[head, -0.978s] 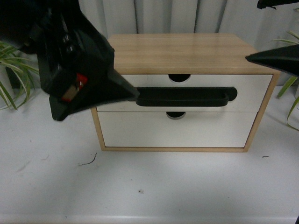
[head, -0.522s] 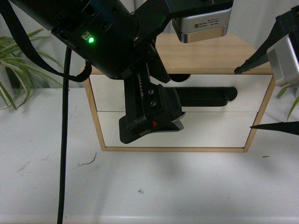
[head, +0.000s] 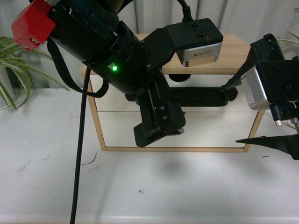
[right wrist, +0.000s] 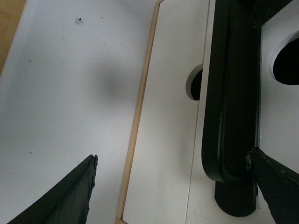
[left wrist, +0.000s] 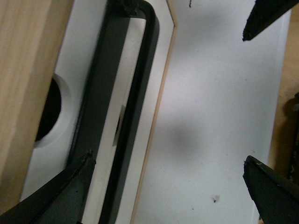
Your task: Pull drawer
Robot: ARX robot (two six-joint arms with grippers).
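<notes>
Drawer [head: 110, 102] is the upper one in the wooden cabinet [head: 233, 56], dead ahead on the desk [head: 187, 186]. Its front looks flush with the frame, so I'd judge it's fully in.

The key relation is the handle [head: 201, 96]. The black bar's long axis runs side to side across the drawer front. Both of your pincers open up-and-down, so they cross the bar and don't run along it. That's the orientation you want.

Left pincer [left wrist: 168, 163]: spread wide, gripping nothing. One finger sits right at the bar on the drawer-front side, and the other hangs out over the desk. It's roughly left of the bar's middle. The arm body hides its tips in the front view.

Right pincer [right wrist: 172, 155]: also spread wide, gripping nothing. Its upper finger is at the bar's rounded right end and looks to be touching or just beside it, I can't tell which. Its lower finger is down in front of the plain lower drawer front [head: 210, 130].

In both cases the bar sits hard against one finger, not centred in the gap. I'd say shift each pincer up a touch before you clamp.

Neither arm is clearly nearer. Left has the more central hold and right is out at the tip.

The pull goes straight back toward you, square to the bar.
</notes>
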